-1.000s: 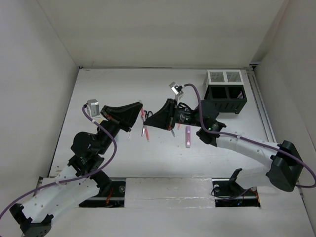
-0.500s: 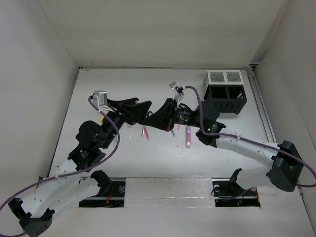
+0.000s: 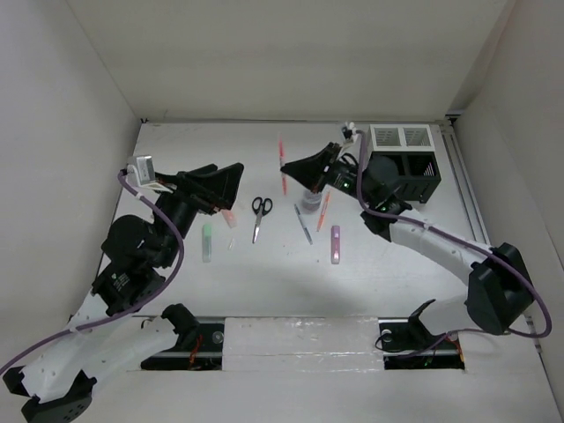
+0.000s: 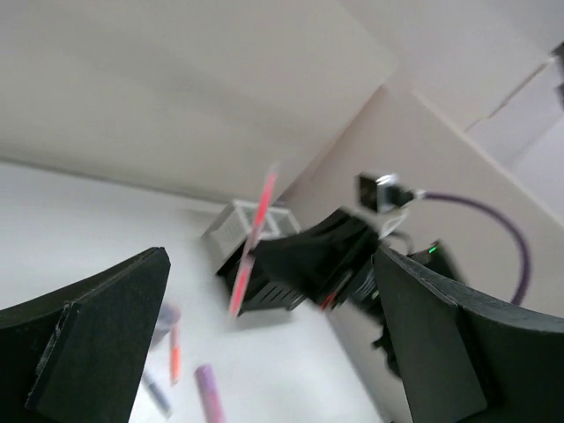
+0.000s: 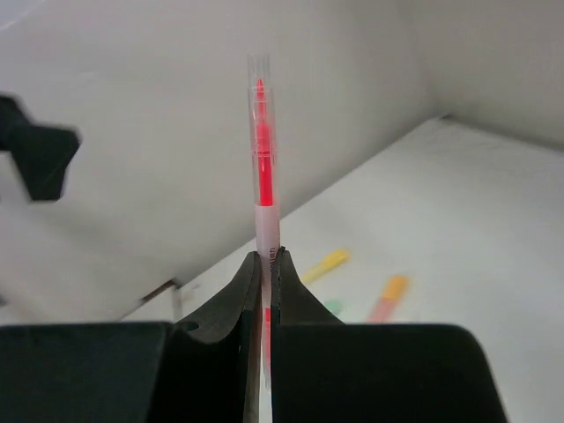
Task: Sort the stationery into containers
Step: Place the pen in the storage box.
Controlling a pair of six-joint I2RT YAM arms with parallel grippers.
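My right gripper (image 3: 288,167) is shut on a thin red pen (image 3: 280,148), held in the air left of the containers: a black mesh organiser (image 3: 404,178) with a white mesh box (image 3: 402,137) joined behind it. The right wrist view shows the red pen (image 5: 263,176) upright between the closed fingers of the right gripper (image 5: 266,260). My left gripper (image 3: 231,185) hangs open and holds nothing, over the table's left part. On the table lie black-handled scissors (image 3: 260,211), a green highlighter (image 3: 207,240), a purple highlighter (image 3: 335,244), an orange pen (image 3: 323,210) and a grey pen (image 3: 303,225).
White walls close in the table on three sides. A rail runs along the right edge beside the organiser. In the blurred left wrist view, the left gripper (image 4: 273,352) faces the red pen (image 4: 254,242), the purple highlighter (image 4: 210,392) and the orange pen (image 4: 174,348).
The left gripper has opened, let go of the red pen and drawn back to the left. The right gripper has carried the pen back toward the organiser.
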